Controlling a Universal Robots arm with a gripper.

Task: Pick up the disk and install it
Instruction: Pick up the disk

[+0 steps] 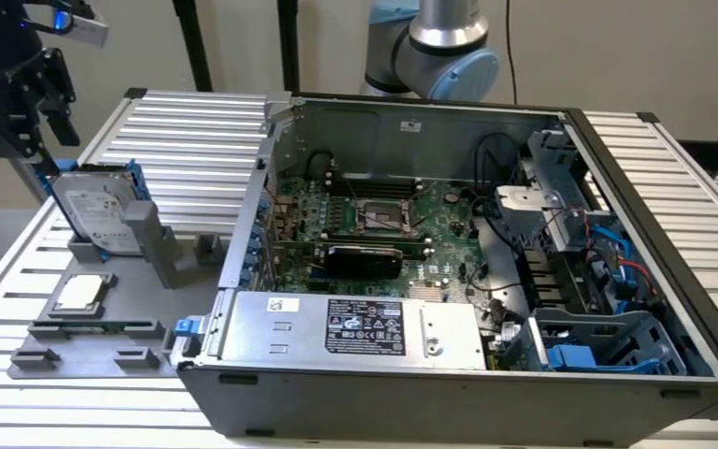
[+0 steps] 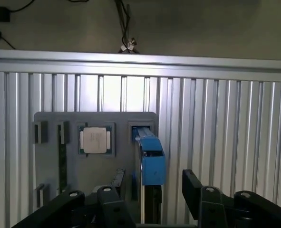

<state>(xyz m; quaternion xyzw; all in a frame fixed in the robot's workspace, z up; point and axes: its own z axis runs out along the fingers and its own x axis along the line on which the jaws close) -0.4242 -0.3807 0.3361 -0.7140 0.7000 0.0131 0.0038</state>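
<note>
Gripper [image 1: 25, 126]: black, two-fingered, hanging above the far-left corner of the grey fixture plate [image 1: 85, 348] on the exterior view's left. In the wrist view its fingers [image 2: 193, 190] stand apart, one on each side of the disk and clear of it; open and holding nothing.

Disk [image 1: 94, 210]: silver-grey drive with white label in a blue carrier, standing upright on edge in a grey slotted holder [image 1: 147, 245] at the far end of the fixture plate, just below the gripper.

Processor chip [image 1: 78, 292]: small, square, silver; lying flat in a recess on the plate, nearer than the disk.

Computer case [image 1: 658, 201]: side open, lying to the right of the plate, with the motherboard [image 1: 372, 210] in its middle and a grey power-supply box [image 1: 347, 325] along the near side.

Table [image 1: 191, 131]: ribbed aluminium, under the plate and case.
</note>
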